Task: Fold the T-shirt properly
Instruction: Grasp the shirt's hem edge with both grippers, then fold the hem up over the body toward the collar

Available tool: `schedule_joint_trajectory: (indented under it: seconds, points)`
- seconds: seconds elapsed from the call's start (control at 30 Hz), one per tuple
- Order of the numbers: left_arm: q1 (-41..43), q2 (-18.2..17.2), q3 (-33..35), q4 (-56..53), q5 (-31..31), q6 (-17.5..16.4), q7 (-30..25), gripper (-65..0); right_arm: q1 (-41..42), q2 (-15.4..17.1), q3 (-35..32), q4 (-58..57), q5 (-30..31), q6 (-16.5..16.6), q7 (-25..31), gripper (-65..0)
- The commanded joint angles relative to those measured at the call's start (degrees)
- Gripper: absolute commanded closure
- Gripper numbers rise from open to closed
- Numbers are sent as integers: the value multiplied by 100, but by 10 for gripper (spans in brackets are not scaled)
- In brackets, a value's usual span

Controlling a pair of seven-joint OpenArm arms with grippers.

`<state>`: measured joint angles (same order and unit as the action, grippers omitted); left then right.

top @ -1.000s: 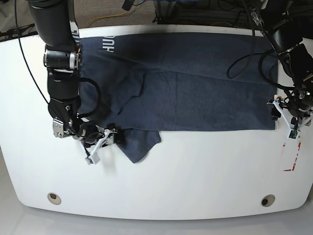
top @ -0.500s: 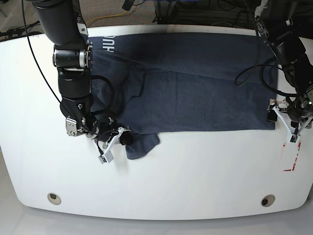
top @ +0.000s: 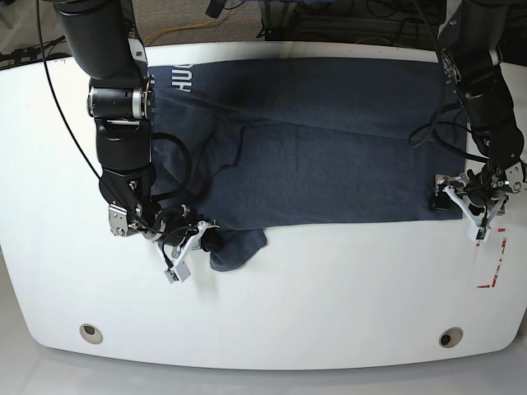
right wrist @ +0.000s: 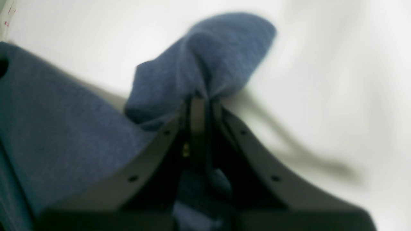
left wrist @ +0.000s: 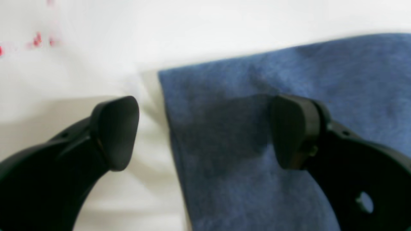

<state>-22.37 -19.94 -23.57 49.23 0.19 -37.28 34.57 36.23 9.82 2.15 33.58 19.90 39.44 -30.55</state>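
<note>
Bright, even overhead light; the white table (top: pixel 272 313) glares, both wrist views are blurred, base view bows at edges.

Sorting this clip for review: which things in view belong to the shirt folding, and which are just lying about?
Belongs to the job:
- T-shirt
- right gripper, shut on the sleeve
- left gripper, open astride the shirt's corner

Just there:
- white table
- red marks on the table
- cables behind the table
</note>
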Motion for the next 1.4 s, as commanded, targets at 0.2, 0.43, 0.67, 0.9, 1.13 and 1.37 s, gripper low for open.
schedule_joint_trajectory:
  seconds: [0.2,0.43,0.67,0.9,1.13,1.37]
  points:
    - [-290,-58,-12,-374,-102,-272,-85,-289,197,59,26,567,159,56,-132,0]
    - [-273,-41,-12,-347,-111,-272,-76,-6,188,68,35,1411,107,56,-695,0]
    - [114,170,-38,1226,-111,-272,-59,0,179,279,35,2607,107,56,-1460,0]
    - [826,425,-12,3107,-102,-272,187,0,-155,543,44,3468,186,56,-1996,0]
    - [1459,733,-30,4532,-111,-272,935,0,-919,894,387,4189,959,56,-2277,0]
    - [2347,777,-30,5191,-111,-272,952,0,-2106,886,1275,5218,1619,56,-2559,0]
